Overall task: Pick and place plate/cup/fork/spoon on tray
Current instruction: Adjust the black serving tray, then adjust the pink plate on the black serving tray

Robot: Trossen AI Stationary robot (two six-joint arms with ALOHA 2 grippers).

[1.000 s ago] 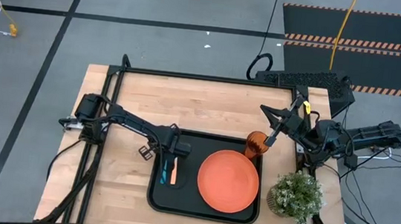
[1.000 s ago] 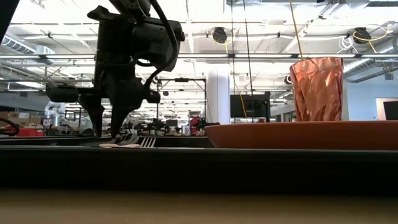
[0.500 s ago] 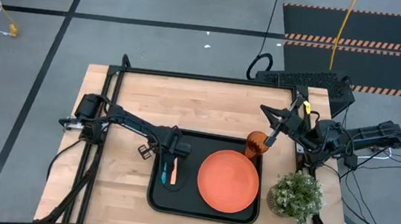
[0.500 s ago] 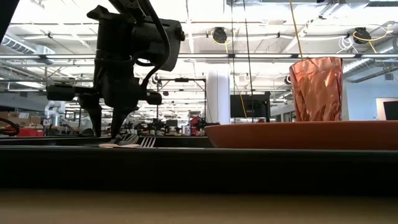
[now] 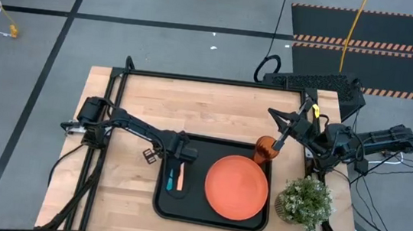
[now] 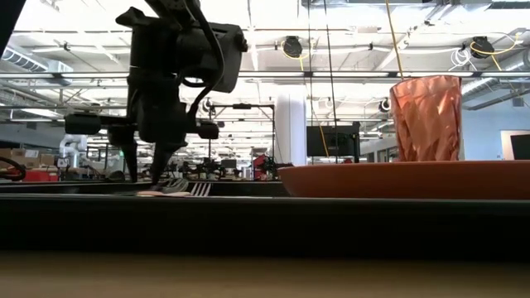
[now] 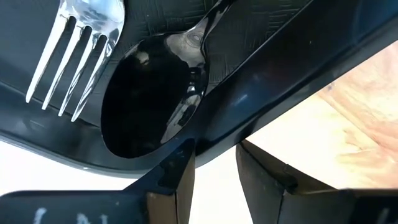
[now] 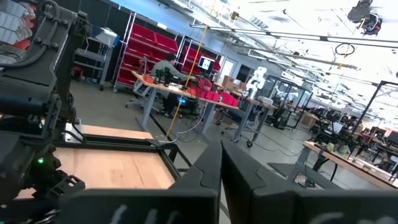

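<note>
The black tray [image 5: 211, 217] lies on the wooden table. On it are the orange plate [image 5: 237, 186], the ribbed orange cup [image 5: 265, 147] upright at its far right corner, and on its left part the fork [image 7: 74, 56] and the blue-handled spoon [image 7: 149, 93], side by side. My left gripper [image 7: 214, 152] points steeply down at the tray's far left rim, open, with nothing between its fingers. My right gripper [image 5: 274, 115] hangs shut, raised above the table's far right, near the cup. My left gripper touches the tray only with a fingertip [image 7: 181, 155]. The fingertip lies against the outer side of the rim [image 7: 208, 132] near the far left corner. It comes slanting down from above. Whether the other finger touches the rim, I cannot tell.
A small potted plant [image 5: 305, 201] stands at the near right, beside the tray. Bare wood [image 5: 192, 102] lies beyond the tray and to its left. A black frame borders the table's far and side edges.
My left gripper has rolled a little about its own axis while staying in place at the rim. The tray, with plate, cup and cutlery on it, has slid slightly toward the table's right edge.
</note>
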